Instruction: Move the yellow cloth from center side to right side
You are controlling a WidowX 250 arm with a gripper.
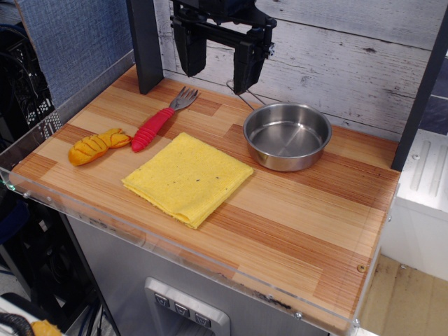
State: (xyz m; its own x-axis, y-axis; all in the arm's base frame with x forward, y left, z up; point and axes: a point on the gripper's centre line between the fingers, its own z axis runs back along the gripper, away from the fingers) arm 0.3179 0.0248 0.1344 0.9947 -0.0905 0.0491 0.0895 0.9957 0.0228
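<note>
The yellow cloth lies flat and folded at the middle of the tabletop, corners set diamond-wise, just beside the steel pan and near the red-handled fork and orange ridged toy food. The gripper hangs empty above the rear edge, jaws spread; the cloth sits forward and below it
</note>
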